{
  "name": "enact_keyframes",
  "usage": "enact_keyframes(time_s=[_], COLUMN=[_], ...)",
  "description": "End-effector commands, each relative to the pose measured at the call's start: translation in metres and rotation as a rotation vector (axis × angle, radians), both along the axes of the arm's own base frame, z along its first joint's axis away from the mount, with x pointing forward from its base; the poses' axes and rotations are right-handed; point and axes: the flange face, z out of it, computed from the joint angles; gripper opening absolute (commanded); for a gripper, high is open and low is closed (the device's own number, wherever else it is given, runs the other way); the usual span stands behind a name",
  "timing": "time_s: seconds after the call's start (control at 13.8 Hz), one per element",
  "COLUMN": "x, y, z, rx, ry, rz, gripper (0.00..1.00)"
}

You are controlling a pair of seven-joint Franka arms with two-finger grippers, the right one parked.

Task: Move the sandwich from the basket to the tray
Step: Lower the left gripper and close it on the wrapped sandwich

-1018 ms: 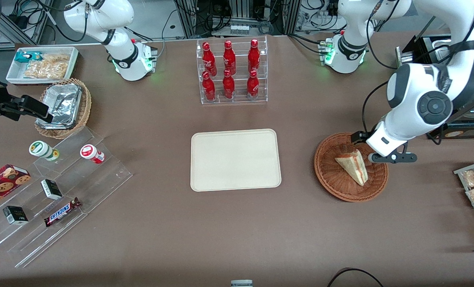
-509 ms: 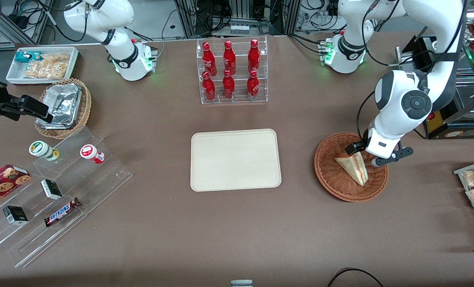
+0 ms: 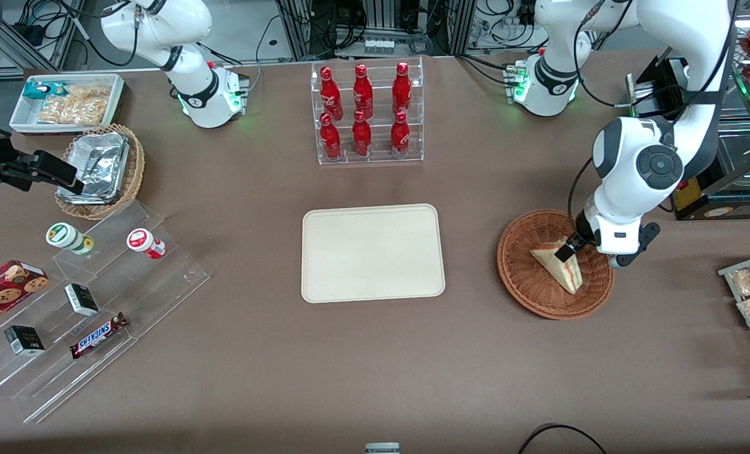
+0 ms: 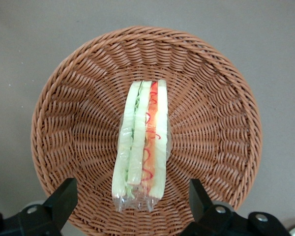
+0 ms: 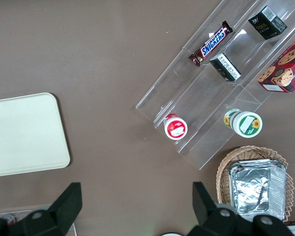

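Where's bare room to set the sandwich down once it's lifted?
The whole tray is bare, as is the table between it and the basket. The pincer, open, hovers above the sandwich. Crowded: the bottle rack and the stepped snack shelf.

A robotics lab staged as a snack shop: bolted-down arm bases [image 3: 214, 101], cable clutter [image 3: 375, 25], soda rack [image 3: 367, 113], candy shelves [image 3: 91, 302].

light: bright, even, overhead | shadows: soft, short | glare: foil container [image 3: 95, 165] | focus: sharp; basket [image 4: 78, 147] weave crisp between gripper [image 4: 132, 201] fingers
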Motion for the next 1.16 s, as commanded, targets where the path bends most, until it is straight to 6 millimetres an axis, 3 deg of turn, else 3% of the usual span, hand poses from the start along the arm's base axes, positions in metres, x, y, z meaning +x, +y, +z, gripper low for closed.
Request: enact_keyframes(time_s=[0.0, 0.29, 0.51, 0.58, 0.65, 0.73, 0.8, 1.09], x=[0.002, 0.002, 0.001, 0.002, 0.003, 0.006, 0.008, 0.027], y=[0.001, 0.001, 0.001, 0.001, 0.001, 0.000, -0.001, -0.004], z=[-0.017, -0.042, -0.051, -0.051, -0.055, -0.055, -0.054, -0.017], rx=[-0.008, -0.012, -0.012, -0.012, -0.031, -0.052, -0.053, -0.048], ry=[0.000, 0.021, 0.036, 0.038, 0.046, 0.048, 0.047, 0.097], rz=[0.031, 0.034, 0.035, 0.039, 0.084, 0.123, 0.117, 0.093], gripper=[1.00, 1.00, 1.00, 0.93, 0.68, 0.35, 0.13, 0.10])
